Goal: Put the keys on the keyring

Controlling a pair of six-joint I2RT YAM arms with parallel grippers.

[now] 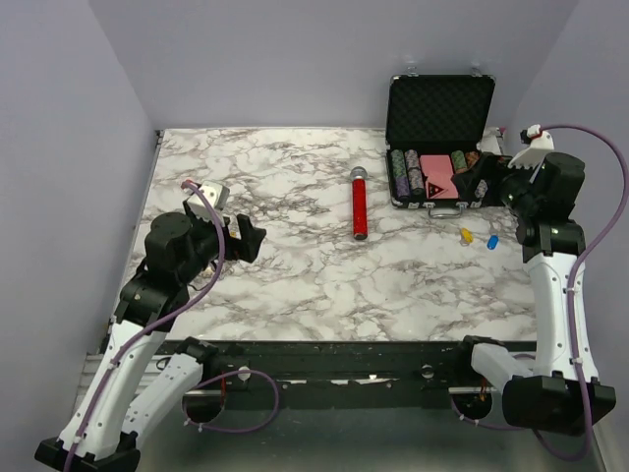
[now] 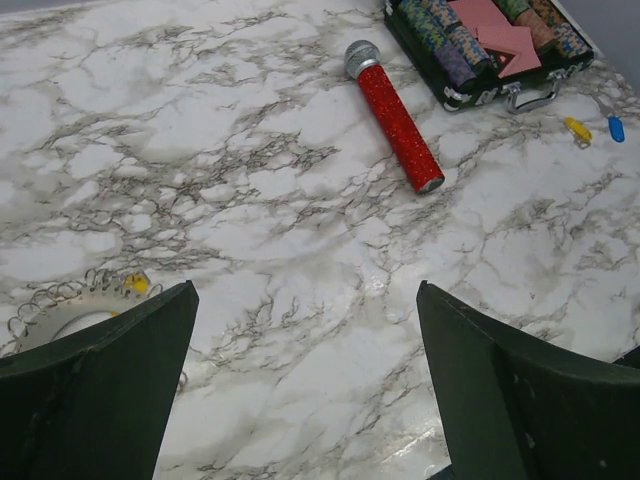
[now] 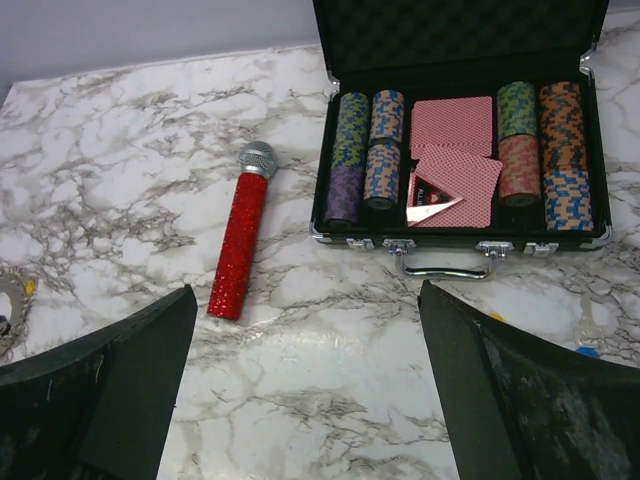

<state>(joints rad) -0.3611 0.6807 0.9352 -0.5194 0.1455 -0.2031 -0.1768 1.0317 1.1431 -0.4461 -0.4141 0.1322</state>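
Note:
Two keys lie on the marble in front of the case: a yellow-headed one [image 1: 466,235] and a blue-headed one [image 1: 491,241]. The left wrist view shows them far right, yellow [image 2: 577,130] and blue [image 2: 616,128]. The keyring [image 2: 60,305], a thin wire ring with small loops, lies by my left finger, with a yellow key head [image 2: 137,284] at its rim. In the top view my left arm hides it. My left gripper [image 1: 249,237] [image 2: 306,290] is open over bare marble. My right gripper [image 1: 486,189] [image 3: 307,290] is open beside the case, with the blue key [image 3: 588,351] at its right finger.
An open black case [image 1: 439,98] [image 3: 460,240] of striped poker chips and red cards stands at the back right. A red glittery cylinder with a silver cap [image 1: 360,203] [image 2: 398,115] [image 3: 240,245] lies mid-table. Purple walls close in the table.

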